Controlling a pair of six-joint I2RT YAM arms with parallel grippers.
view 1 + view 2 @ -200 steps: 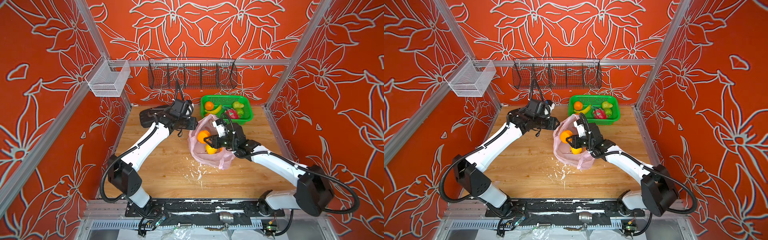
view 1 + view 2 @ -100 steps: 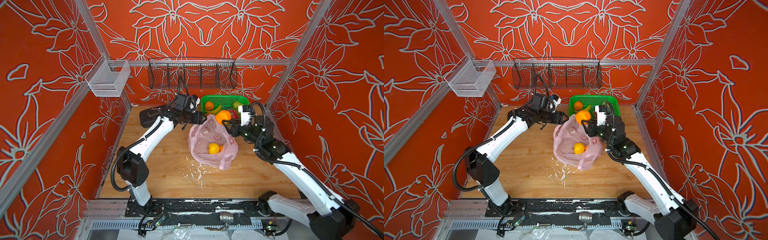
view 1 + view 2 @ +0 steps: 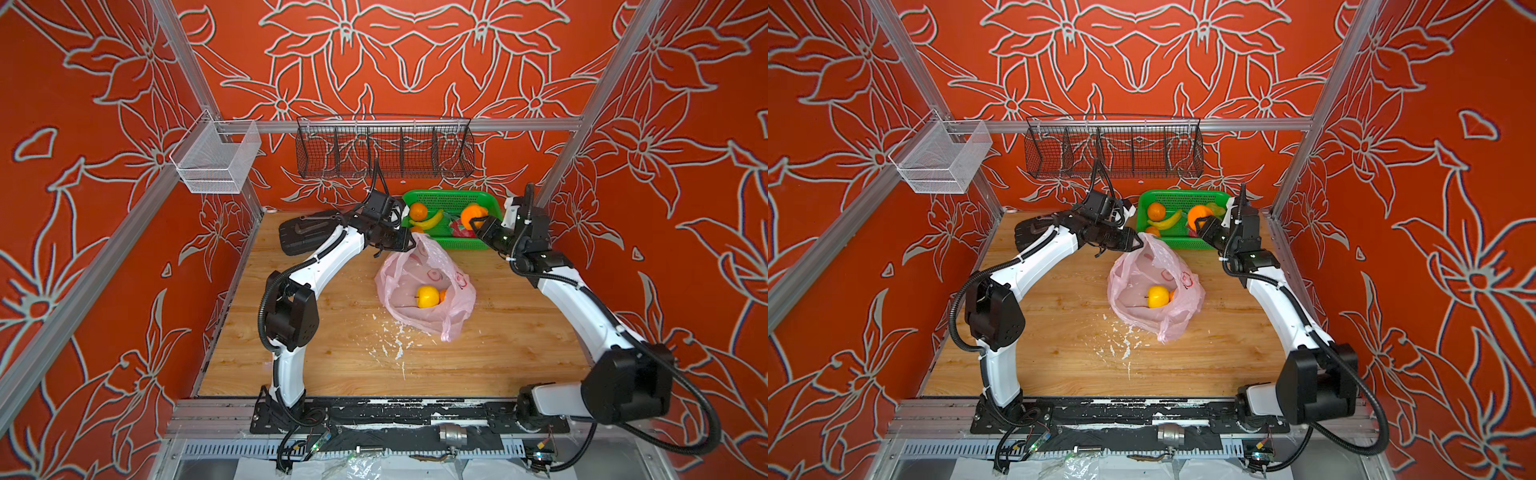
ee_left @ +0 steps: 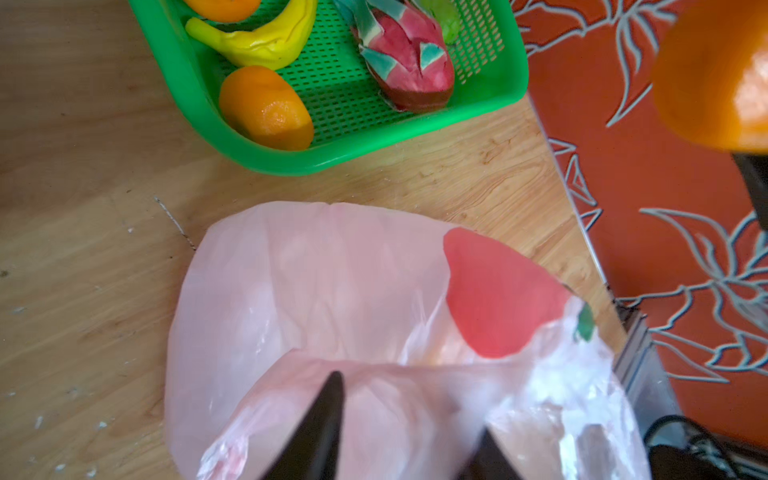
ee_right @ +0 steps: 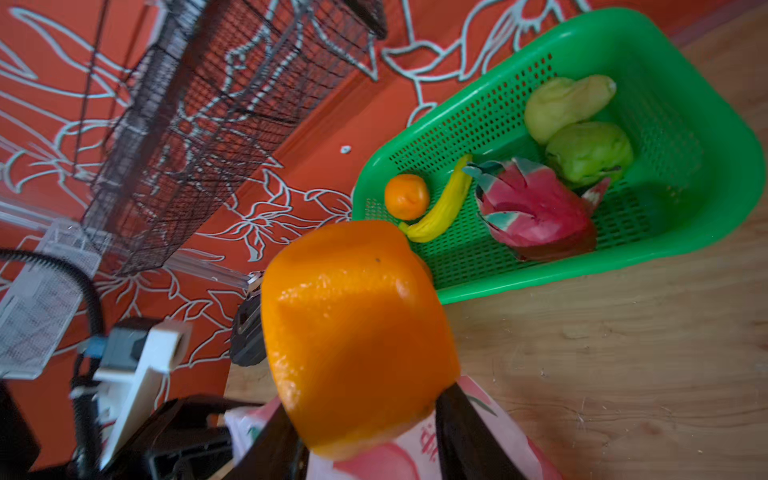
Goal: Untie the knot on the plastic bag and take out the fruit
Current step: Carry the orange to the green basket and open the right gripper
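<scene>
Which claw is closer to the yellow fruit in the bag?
Left. The left claw grips the pink bag at its rim behind the yellow fruit; the right claw holds an orange farther back over the green basket.

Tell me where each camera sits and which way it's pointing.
Top views: high at the front, looking down toward the back wall; left arm, right arm, table, plastic bag.
Left wrist: on the left arm, looking past the left gripper over the bag to the green basket.
Right wrist: on the right arm, looking past the right gripper and its orange to the basket.
Shared: both wrist views show basket, bag and orange.
</scene>
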